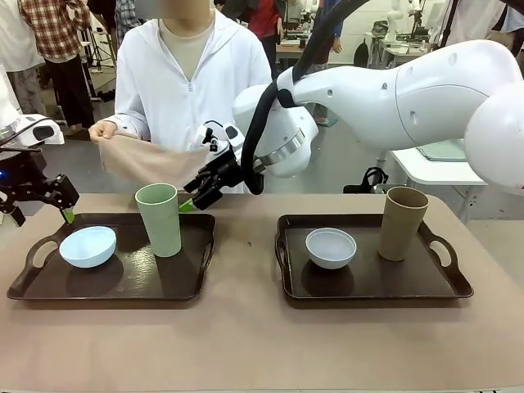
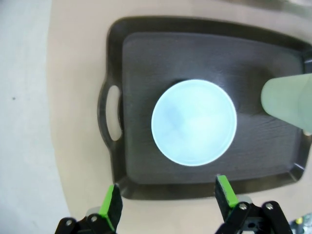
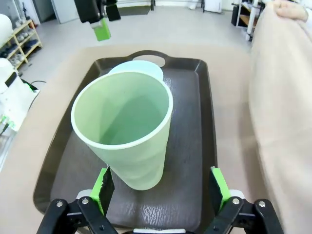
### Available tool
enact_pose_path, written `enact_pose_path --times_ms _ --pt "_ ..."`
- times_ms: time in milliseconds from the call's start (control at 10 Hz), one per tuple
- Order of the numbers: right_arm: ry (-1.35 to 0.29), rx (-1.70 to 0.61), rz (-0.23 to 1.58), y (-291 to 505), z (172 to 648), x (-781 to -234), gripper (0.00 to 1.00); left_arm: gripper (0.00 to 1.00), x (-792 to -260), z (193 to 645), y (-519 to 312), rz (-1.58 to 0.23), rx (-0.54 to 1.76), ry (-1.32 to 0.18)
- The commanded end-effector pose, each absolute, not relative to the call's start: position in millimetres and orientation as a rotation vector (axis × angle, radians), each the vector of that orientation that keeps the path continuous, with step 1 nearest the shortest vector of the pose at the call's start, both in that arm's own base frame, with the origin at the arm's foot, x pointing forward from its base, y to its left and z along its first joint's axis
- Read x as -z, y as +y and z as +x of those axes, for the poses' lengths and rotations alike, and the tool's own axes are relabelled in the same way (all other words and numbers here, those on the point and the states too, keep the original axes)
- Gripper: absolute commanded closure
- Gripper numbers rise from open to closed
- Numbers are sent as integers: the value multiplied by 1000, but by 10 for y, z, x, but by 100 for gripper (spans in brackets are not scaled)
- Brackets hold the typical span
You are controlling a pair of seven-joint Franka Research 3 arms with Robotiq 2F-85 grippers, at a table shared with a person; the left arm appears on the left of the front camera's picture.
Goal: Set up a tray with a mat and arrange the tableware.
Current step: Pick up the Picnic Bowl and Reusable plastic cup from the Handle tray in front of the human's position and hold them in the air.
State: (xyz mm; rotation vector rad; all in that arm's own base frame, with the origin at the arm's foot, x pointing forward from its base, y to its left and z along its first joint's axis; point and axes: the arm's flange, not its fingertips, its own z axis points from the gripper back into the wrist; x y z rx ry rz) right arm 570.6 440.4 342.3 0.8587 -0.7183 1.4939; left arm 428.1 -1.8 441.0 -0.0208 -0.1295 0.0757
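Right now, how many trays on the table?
2: left tray holds the light blue bowl and pale green tumbler; right tray holds the whitish-grey bowl and tan tumbler.

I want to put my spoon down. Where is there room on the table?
Bare table between the left tray and right tray, and all along the front. The right tray's front corner in front of the tan tumbler is free. Crowded: behind the green tumbler, near the right gripper.
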Motion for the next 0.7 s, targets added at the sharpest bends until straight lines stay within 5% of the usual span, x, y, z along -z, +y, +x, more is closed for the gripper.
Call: enact_pose_path --times_ms 0,600 --pt "-737 -1498 893 4373 5602 -3271 0 0 -4352 4240 3 -23 -64 -160" --pt "-728 -1501 989 4483 5545 -2964 0 0 -4131 4391 12 36 -91 -135"
